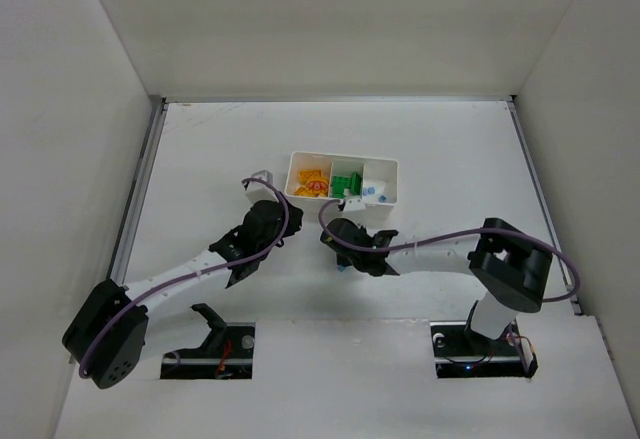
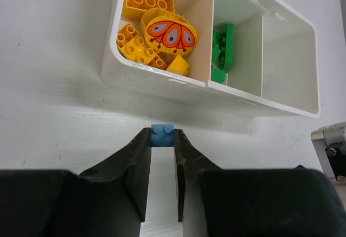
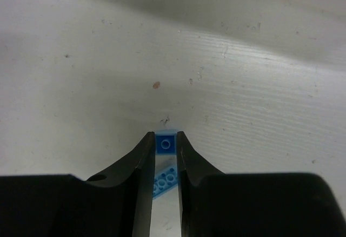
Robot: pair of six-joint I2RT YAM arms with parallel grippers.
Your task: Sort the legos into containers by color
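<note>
Left gripper (image 2: 162,137): jaws clamped on a small blue brick (image 2: 162,134), held right at the fingertips. It sits just outside the white tray (image 2: 157,80), on the near side of the long wall, opposite the yellow compartment. I can't tell its height off the table.

Tray, left to right:
- Yellow-orange bricks (image 2: 141,51) plus a round printed piece (image 2: 170,34).
- Green bricks (image 2: 223,51).
- Right compartment (image 2: 289,59) looks bare from the left wrist view, but the top view shows small blue bits (image 1: 381,197) there, so I take that as the blue bin.

Right gripper (image 3: 165,140): well short of the tray on the near side, roughly opposite the green compartment, nose down at the table. The jaws look closed on a blue single-stud brick (image 3: 165,144). A light blue plate (image 3: 164,180) lies on the table under the gap between the fingers, nearer the front.

My plan for doing this cleanly:
- Right goes first. I raise the brick clear of the rim, cross over green, stop over the right compartment and release low so it doesn't bounce out.
- The tip grip is thin, so I move slowly with no wrist twist.
- Left holds until right is clear, since both arms would crowd the same end.
- Right lifts straight up, and I check the plate isn't dragged along.
- Main risk, I think, is clipping a divider wall and knocking the brick into green.
</note>
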